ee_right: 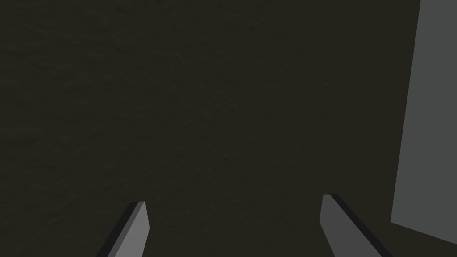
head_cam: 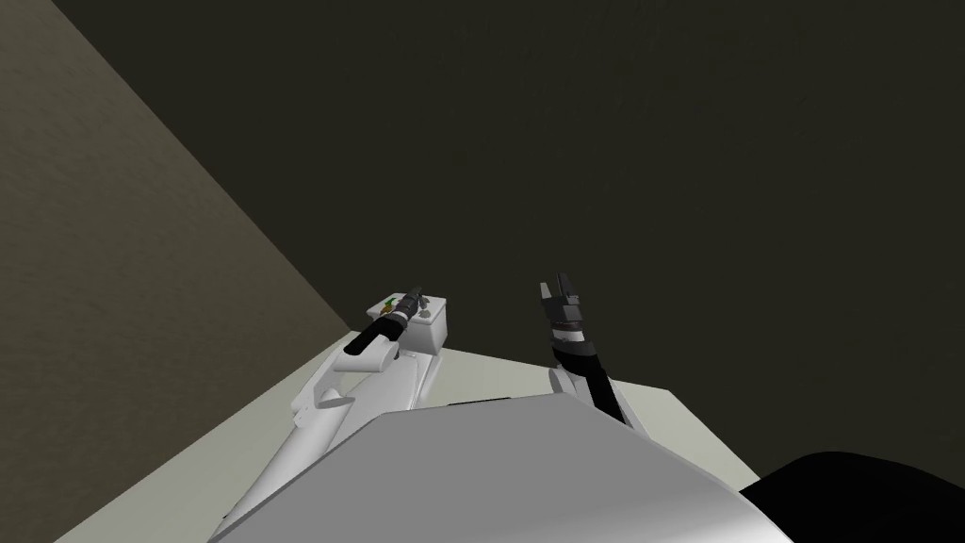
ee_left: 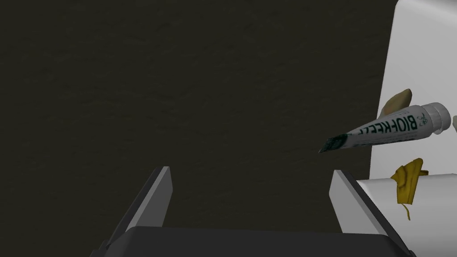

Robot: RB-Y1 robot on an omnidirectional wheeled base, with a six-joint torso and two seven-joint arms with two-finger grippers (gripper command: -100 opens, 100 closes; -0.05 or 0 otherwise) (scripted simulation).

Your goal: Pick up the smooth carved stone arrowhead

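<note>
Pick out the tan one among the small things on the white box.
The tan pointed piece, half hidden behind the white lettered tube. The crumpled piece at the edge of the box, nearer the left gripper, is yellow.

The smooth white left arm (head_cam: 320,415) ends in a black cylindrical wrist. The right arm (head_cam: 577,347) is black, grey-banded. Thin light grey fingers (ee_left: 159,196) have dark edges.
</note>
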